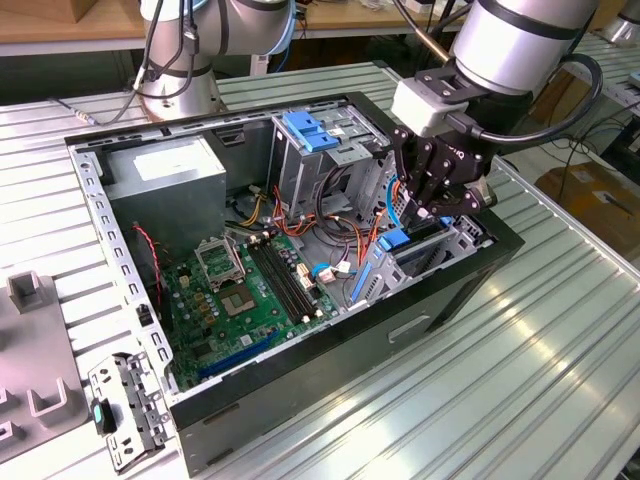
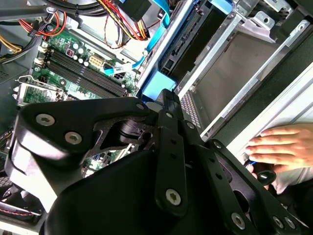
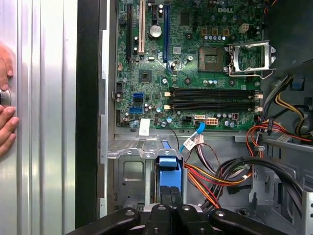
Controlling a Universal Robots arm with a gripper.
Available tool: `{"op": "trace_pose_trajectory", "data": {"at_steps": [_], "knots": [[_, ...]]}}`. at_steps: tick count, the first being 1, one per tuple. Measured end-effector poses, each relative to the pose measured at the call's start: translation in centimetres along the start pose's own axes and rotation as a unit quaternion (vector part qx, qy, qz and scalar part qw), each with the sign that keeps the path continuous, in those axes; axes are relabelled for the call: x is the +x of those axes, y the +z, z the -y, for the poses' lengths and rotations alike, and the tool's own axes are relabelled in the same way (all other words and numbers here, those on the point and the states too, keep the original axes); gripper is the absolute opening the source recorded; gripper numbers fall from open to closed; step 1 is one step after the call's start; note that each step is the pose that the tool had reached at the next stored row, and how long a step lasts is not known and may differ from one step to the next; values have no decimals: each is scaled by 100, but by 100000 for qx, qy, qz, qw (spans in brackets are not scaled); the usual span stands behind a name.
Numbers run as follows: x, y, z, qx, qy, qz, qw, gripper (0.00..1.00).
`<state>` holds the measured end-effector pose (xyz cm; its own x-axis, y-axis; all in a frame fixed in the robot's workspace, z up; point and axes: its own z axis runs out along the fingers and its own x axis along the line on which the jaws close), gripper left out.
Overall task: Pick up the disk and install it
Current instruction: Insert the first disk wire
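We stand in a robotics lab or workshop. An open computer case [image 1: 330, 350] lies on a ribbed metal table [image 1: 560, 330]. One robot arm [image 1: 520, 40] hangs over it, and another arm's base [image 1: 180, 85] stands at the table's far edge. Wooden workbenches [image 1: 60, 22] and a cardboard box [image 1: 600, 195] lie beyond.
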<state>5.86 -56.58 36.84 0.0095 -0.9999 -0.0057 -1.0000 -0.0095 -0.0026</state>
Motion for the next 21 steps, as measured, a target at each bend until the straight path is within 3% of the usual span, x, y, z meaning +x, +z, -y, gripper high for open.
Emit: {"op": "trace_pose_trajectory", "data": {"at_steps": [6,21], "knots": [[0,1,89,1,-6,-5,100000,11],[-4,20,693,-108,-9,-375,99999,11]]}}
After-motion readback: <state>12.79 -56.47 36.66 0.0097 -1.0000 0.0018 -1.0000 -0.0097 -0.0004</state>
